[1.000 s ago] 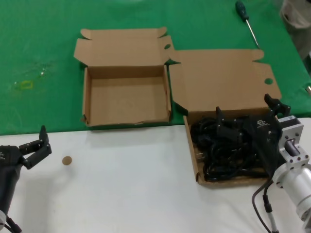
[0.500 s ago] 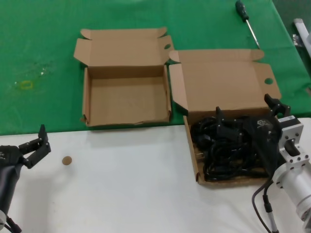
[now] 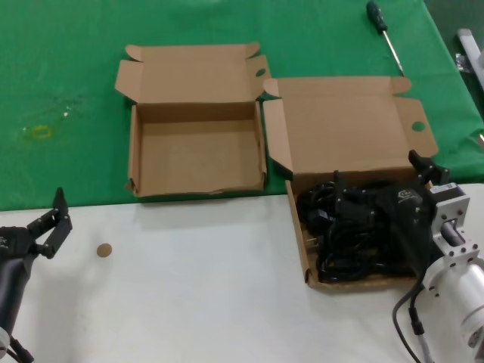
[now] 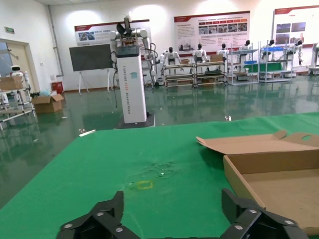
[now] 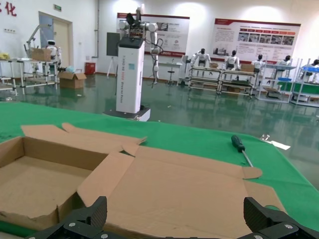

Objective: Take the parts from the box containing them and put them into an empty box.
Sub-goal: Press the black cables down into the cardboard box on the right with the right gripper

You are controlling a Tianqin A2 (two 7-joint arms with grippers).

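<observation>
Cords (image 3: 355,234) still lie heaped in the wider box (image 3: 302,242); the right gripper (image 3: 382,181), fingers spread, holds still over them, poised to grasp. The left gripper (image 3: 54,219) is closing above the worktop (image 3: 197,287); the empty box (image 3: 197,155) waits.

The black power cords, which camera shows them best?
The head view: the power cords lie piled in the wider box, with the open right gripper over them. Neither wrist view shows the cords. The left wrist view shows only the empty box; the right wrist view shows both boxes' lids.
</observation>
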